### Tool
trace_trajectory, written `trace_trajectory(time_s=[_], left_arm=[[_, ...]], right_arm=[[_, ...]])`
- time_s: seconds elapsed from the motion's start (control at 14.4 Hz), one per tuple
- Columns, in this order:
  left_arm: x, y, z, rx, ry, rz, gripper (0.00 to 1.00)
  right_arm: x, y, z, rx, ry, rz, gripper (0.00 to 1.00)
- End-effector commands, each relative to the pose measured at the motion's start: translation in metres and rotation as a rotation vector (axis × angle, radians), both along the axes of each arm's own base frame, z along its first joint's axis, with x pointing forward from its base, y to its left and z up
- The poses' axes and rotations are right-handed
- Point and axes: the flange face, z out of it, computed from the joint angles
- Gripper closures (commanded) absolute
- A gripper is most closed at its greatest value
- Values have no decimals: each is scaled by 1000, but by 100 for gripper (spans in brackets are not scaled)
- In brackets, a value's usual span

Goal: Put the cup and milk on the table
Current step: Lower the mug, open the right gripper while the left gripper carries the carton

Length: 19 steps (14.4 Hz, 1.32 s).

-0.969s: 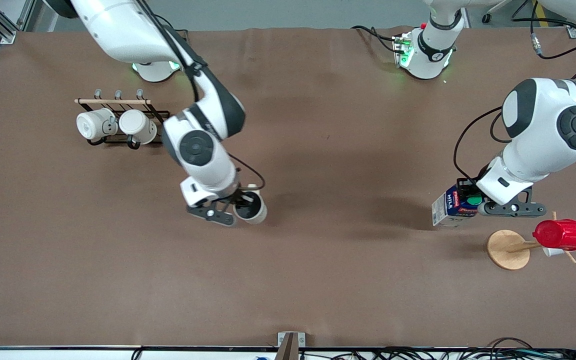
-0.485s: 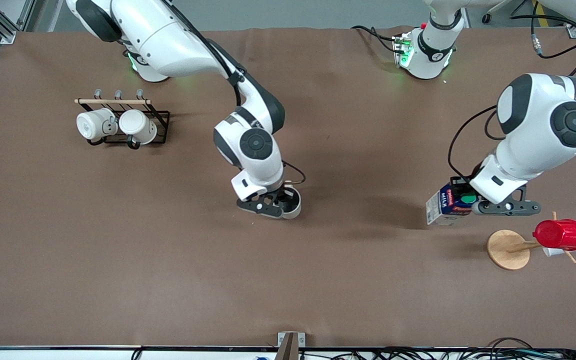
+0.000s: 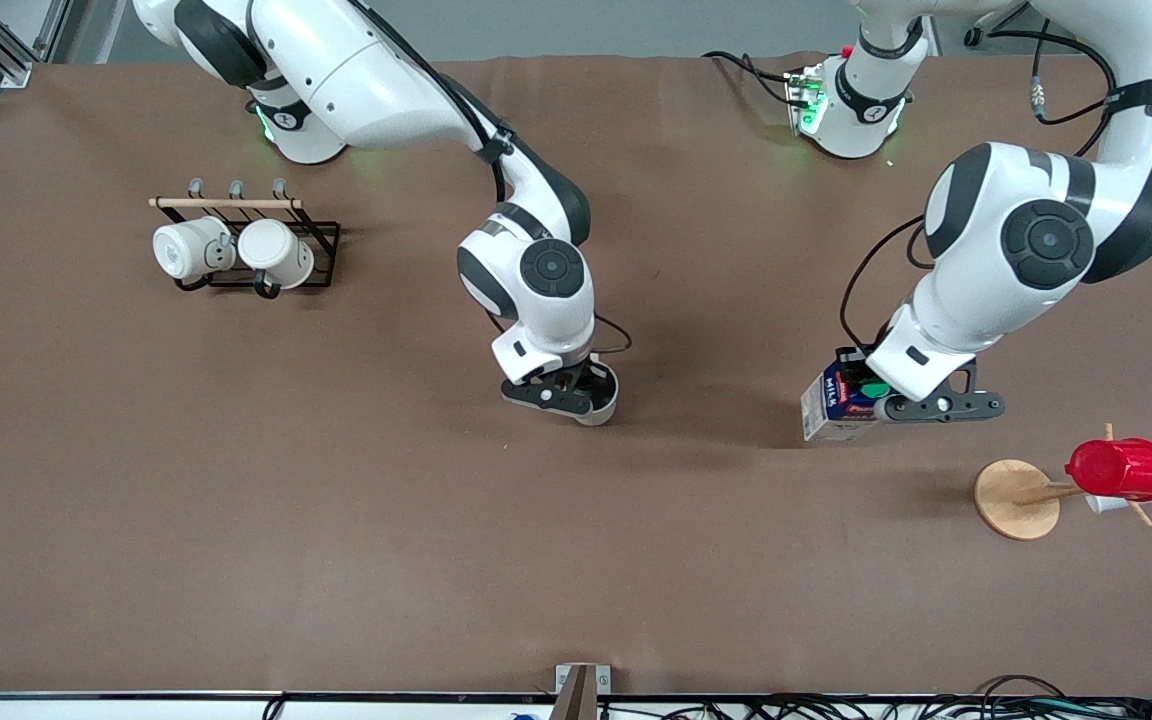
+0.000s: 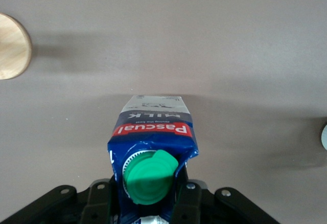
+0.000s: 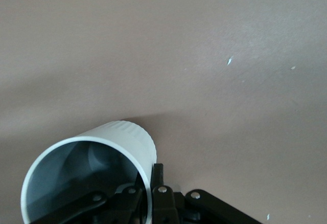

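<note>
Neither item was set down: the right gripper [image 3: 576, 392] clamped the cup [image 3: 598, 393] mid-bench, and the left gripper [image 3: 871, 392] clamped the milk [image 3: 833, 404] above the bench [image 3: 576, 560], both jaws closed, placing and release remaining.

Table [image 3: 236, 560]: wire rack [image 3: 266, 262] with two mugs [image 3: 188, 249] toward the right arm's end, close to the bases' edge. Wooden stand [image 3: 1016, 498] carrying a red cup [image 3: 1120, 469] toward the left arm's end, nearer the front camera. Between them, the right gripper [image 3: 564, 394] holds the cup [image 3: 600, 392] over the table's middle, one finger inside the rim, apparently just off the surface. The left gripper [image 3: 871, 398] holds the milk [image 3: 836, 405] over the table, beside the stand.
</note>
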Motion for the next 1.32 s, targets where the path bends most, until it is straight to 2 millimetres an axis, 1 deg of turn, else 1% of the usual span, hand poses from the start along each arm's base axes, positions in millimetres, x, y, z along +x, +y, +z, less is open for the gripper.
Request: trace_trajectory(time_s=[0.0, 0.07, 0.14, 0.28, 0.42, 0.48, 0.55, 0.62, 0.69, 0.83, 0.9, 0.97, 1.04, 1.11, 1.18, 1.25], left_arm=[[1, -5, 3, 4, 5, 5, 61], [1, -5, 3, 4, 5, 3, 61], [1, -6, 4, 5, 5, 0, 61], [-2, -19, 6, 4, -1, -20, 61], [2, -25, 6, -5, -3, -22, 61], [3, -40, 9, -12, -11, -34, 61], [4, -51, 9, -18, -14, -22, 61], [3, -66, 10, -22, -21, -8, 61], [0, -79, 9, -24, -20, 1, 61], [4, -88, 10, -32, -26, 18, 61], [4, -99, 12, -37, -32, 13, 61], [4, -112, 9, -43, -31, 16, 61], [6, -123, 8, -50, -33, 25, 61], [6, -138, 6, -58, -33, 33, 61], [8, -148, 1, -65, -29, 49, 61], [7, -164, -7, -68, -21, 59, 61]], right_arm=[[6, -4, 2, -20, -24, -6, 98], [6, -4, 1, -23, -21, -7, 94], [6, -4, 1, -23, -21, -7, 85], [6, -4, 2, -21, -23, -10, 0], [9, -6, 9, -16, -24, -17, 0], [12, -9, 19, -6, -31, -23, 0], [17, -13, 35, 6, -45, -30, 0], [23, -22, 51, 6, -51, -44, 0], [31, -37, 74, -3, -52, -68, 0], [49, -87, 137, -34, -52, -137, 0], [55, -113, 168, -44, -53, -176, 0], [63, -149, 201, -59, -54, -223, 0], [69, -187, 228, -70, -54, -251, 0], [73, -225, 251, -84, -53, -259, 0], [75, -266, 275, -96, -51, -275, 0], [77, -305, 294, -106, -45, -294, 0]])
